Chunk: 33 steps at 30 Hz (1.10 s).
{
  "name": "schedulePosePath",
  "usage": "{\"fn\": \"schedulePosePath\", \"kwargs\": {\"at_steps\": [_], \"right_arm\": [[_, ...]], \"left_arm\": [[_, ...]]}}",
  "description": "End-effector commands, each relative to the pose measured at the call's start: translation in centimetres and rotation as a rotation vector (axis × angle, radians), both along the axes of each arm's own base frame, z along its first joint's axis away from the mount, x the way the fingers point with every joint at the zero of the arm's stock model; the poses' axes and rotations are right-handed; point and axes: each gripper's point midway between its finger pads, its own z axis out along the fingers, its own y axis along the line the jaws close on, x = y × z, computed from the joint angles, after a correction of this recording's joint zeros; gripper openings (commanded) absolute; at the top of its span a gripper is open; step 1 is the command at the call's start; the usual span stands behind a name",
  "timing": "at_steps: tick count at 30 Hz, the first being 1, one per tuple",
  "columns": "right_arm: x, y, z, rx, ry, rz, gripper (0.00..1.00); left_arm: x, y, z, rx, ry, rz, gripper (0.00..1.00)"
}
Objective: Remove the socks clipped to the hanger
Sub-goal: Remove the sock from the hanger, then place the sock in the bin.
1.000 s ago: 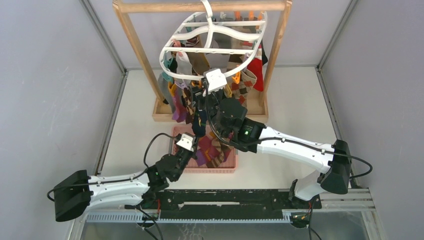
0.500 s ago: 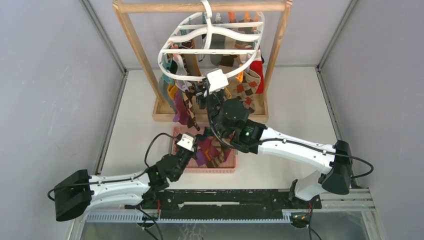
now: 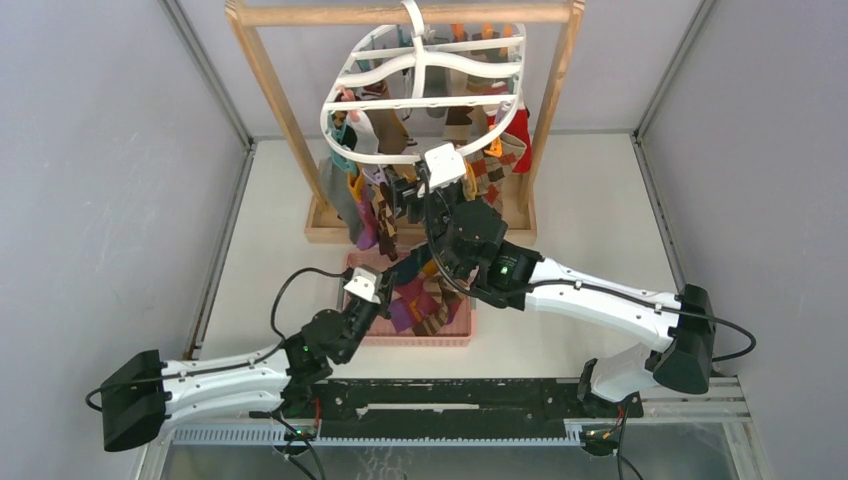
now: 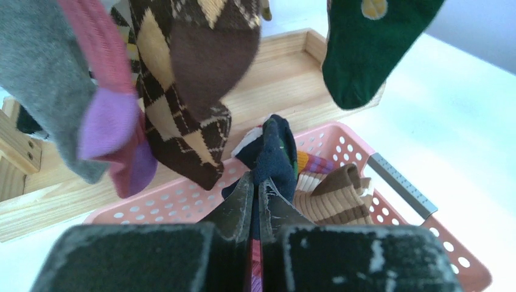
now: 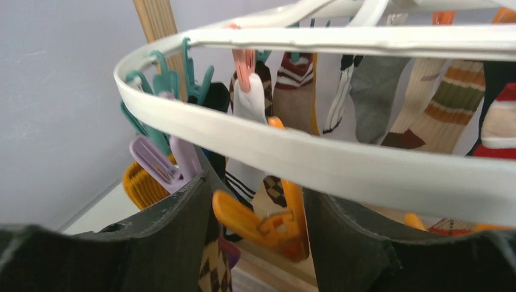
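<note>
Top: white table (image 3: 600, 200), grey walls (image 3: 100, 200); hanger (image 3: 421, 55) on stand (image 3: 320, 14), socks (image 3: 378, 215) clipped beneath, basket (image 3: 440, 338) nearer.
Left wrist: left gripper (image 4: 255, 179) pinches navy sock (image 4: 274, 152) above basket.
Right wrist: right gripper's (image 5: 255, 188) jaws spread around orange clip (image 5: 268, 225), under hanger rim.

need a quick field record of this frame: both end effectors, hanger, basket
left end effector: shut on navy sock, above pink basket
right end effector: open, jaws flanking orange clip below hanger ring
hanging socks: many clipped on hanger
basket contents: several socks, one brown striped sock
</note>
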Motion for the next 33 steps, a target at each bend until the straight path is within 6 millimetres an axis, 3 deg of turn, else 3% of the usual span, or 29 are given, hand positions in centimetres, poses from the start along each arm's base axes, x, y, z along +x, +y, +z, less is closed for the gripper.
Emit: {"fn": "schedulePosePath", "kwargs": {"at_steps": [1, 16, 33], "right_arm": [[-0.6, -1.2, -0.2, 0.049, 0.031, 0.030, 0.65], [-3.0, -5.4, -4.9, 0.121, 0.107, 0.058, 0.67], [-5.1, -10.6, -8.1, 0.194, 0.141, 0.035, 0.67]], "left_arm": [[-0.4, 0.0, 3.0, -0.106, -0.019, -0.025, 0.05], [-2.0, 2.6, 3.0, -0.231, 0.060, -0.022, 0.05], [-3.3, 4.5, 6.3, -0.389, 0.039, -0.049, 0.05]]}}
